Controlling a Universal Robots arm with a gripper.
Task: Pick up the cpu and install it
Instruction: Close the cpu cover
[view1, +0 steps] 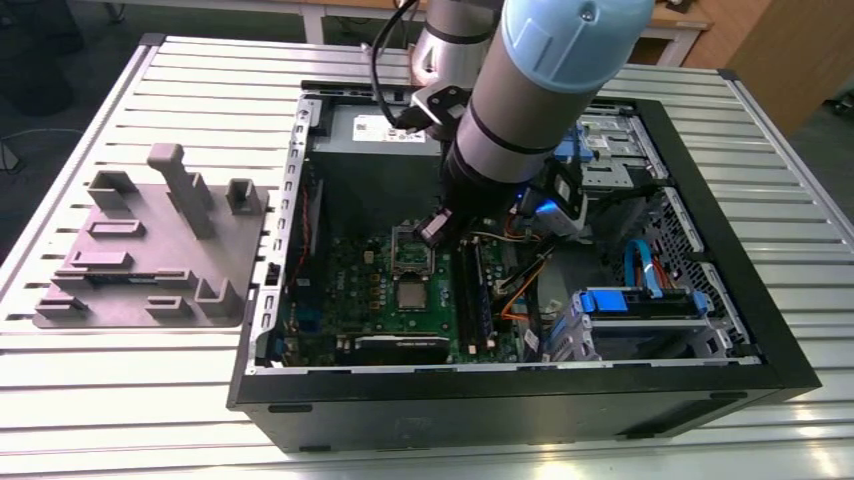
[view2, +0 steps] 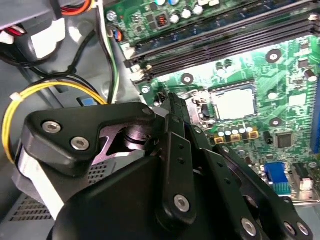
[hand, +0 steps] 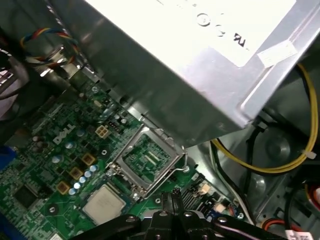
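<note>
Where the robot arm reaches down into the case, the black two-fingered gripper (view1: 438, 229) (view2: 169, 101) (hand: 172, 196) hangs over the green motherboard (view1: 358, 290) (hand: 47, 150). Its fingertips (hand: 167, 199) are pressed together and nothing is between them.

Nearest the gripper is a square silver metal frame (view1: 411, 253) (hand: 147, 159). Just beside this frame lies the cpu (view1: 410, 296) (view2: 234, 104) (hand: 103, 204), a small flat square chip with a silver-grey top. It rests level on the motherboard, apart from the gripper. Whether it is seated in a socket cannot be determined.

Long narrow black memory sticks (view1: 470, 290) (view2: 210, 44) run alongside. A silver-grey power-supply box (view1: 374, 130) (hand: 200, 65) sits at the motherboard's edge, with a yellow cable (view2: 12, 117) (hand: 280, 165) looping near it.

All of these are inside a black computer case (view1: 534, 410) lying on a slatted metal table (view1: 107, 400). On the exterior view's left, a grey plastic tray with upright posts (view1: 147, 260) rests beside the case.
</note>
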